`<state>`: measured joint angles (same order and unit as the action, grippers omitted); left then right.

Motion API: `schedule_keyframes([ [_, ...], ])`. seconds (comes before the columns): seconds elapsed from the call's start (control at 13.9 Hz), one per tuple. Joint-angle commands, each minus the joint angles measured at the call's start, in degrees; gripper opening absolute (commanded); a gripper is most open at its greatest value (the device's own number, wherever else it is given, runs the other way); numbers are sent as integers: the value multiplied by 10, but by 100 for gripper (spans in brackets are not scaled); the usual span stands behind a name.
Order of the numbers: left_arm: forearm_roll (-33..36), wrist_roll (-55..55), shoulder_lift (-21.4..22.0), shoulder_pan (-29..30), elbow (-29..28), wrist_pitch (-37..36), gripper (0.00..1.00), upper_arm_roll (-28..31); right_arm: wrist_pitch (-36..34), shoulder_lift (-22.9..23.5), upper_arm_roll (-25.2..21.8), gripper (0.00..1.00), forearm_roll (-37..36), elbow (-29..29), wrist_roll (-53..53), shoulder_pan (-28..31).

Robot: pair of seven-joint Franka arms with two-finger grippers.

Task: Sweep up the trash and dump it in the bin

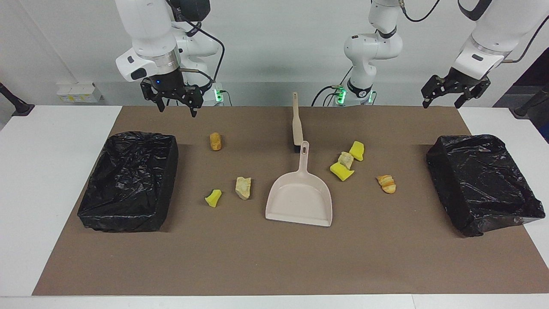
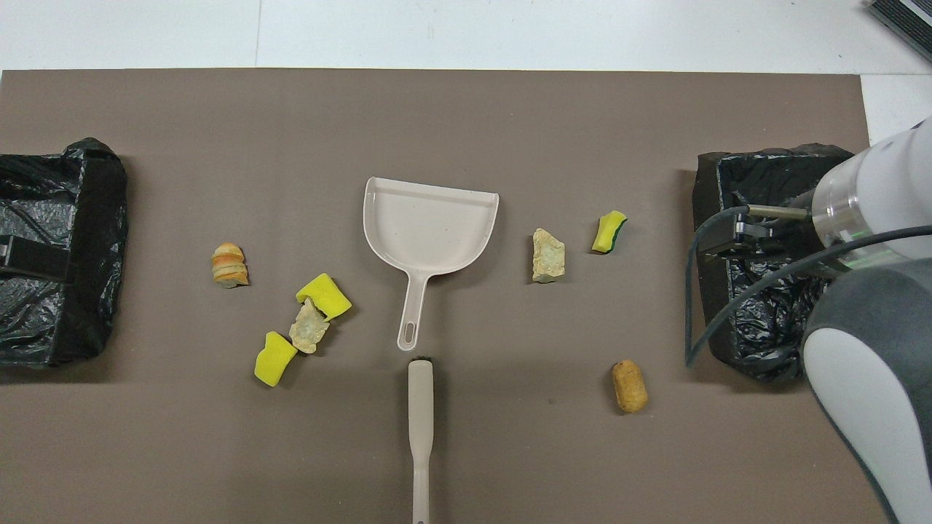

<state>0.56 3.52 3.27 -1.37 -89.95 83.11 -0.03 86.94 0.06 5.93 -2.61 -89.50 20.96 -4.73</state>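
Several scraps of trash lie on the brown mat. A yellow sponge wedge (image 1: 213, 198), a beige lump (image 1: 243, 187) and a brown bread piece (image 1: 215, 141) lie toward the right arm's end. Two yellow wedges (image 1: 357, 150) (image 1: 342, 171), a beige lump (image 1: 345, 159) and an orange bread piece (image 1: 387, 183) lie toward the left arm's end. A beige dustpan (image 1: 300, 197) lies mid-table, with its handle toward the robots. The brush (image 1: 297, 124) lies just past that handle. A black-lined bin (image 1: 128, 180) sits at one end of the mat and another bin (image 1: 484, 182) at the other. My right gripper (image 1: 176, 107) and left gripper (image 1: 444, 102) hang open and empty, each high over the bin at its own end of the mat.
The brown mat (image 2: 510, 109) covers most of the white table (image 1: 43, 141). In the overhead view the right arm (image 2: 874, 291) covers part of the bin (image 2: 757, 175) at its end. Bare mat lies between the scraps and the edge farthest from the robots.
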Motion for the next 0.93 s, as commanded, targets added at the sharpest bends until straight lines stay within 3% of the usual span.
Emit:
schedule_keyframes([
  [0.0,-19,15,5,-7,7,-21,100,8,18,-14,-8,100,15,-23,-17,27],
  [0.36,-50,15,5,-1,7,-21,100,7,18,-11,-8,100,14,-23,-16,99],
  [0.72,-89,45,4,-10,-13,-29,100,6,18,-11,-8,100,14,-23,-17,103],
  [0.86,-89,50,10,-42,-32,-29,100,7,18,-11,-8,100,14,-23,-17,104],
])
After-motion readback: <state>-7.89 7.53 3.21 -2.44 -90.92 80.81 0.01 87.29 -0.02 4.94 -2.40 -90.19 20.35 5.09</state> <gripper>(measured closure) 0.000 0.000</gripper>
